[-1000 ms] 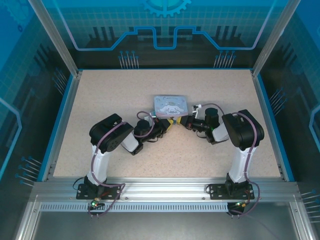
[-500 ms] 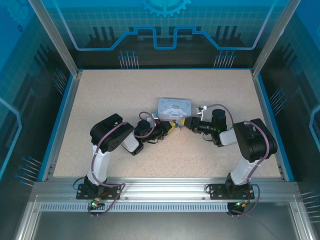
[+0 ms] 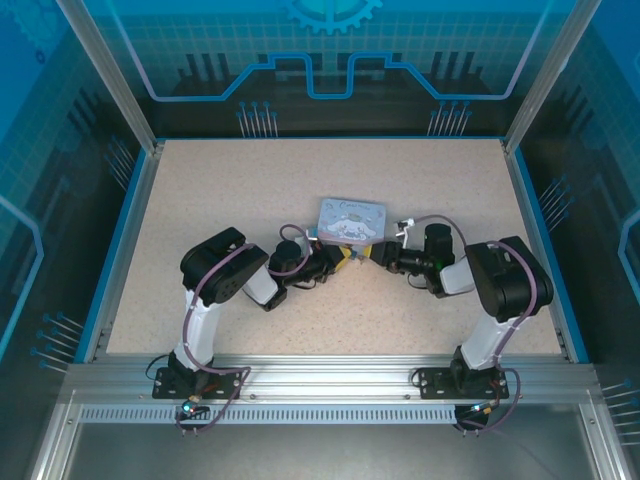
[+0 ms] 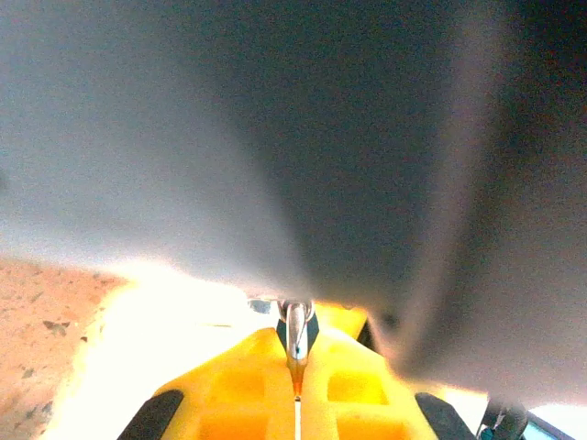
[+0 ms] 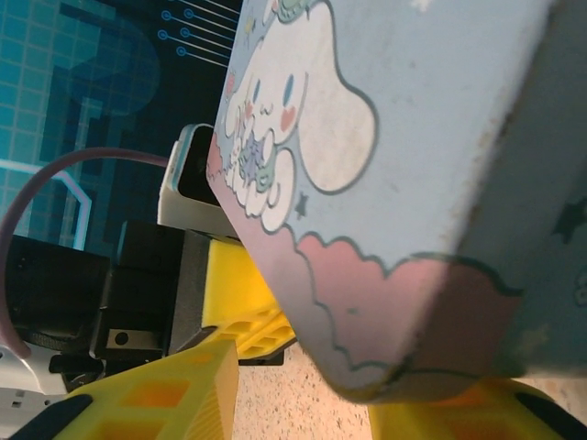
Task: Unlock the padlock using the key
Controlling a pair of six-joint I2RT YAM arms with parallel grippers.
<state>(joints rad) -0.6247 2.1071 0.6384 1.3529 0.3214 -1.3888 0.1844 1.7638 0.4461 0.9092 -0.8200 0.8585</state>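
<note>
A pale blue tin (image 5: 385, 137) with a cartoon rabbit sits mid-table (image 3: 200, 200), just beyond my 2 grippers, and crowds them. It looms as a grey blur over my left gripper (image 4: 295, 385). That gripper's yellow jaws are pinched together on the padlock's silvery shackle, at their tips. My right gripper (image 3: 375, 251) has its jaws apart at the tin's corner.

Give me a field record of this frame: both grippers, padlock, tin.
left gripper: shut, pinching the padlock by its silvery shackle
right gripper: open, fingers apart below the tin's near corner; contact unclear
tin: pale blue, cartoon face up, on the table, just beyond both grippers' tips
left wrist view: tin looms close, blurred
</note>
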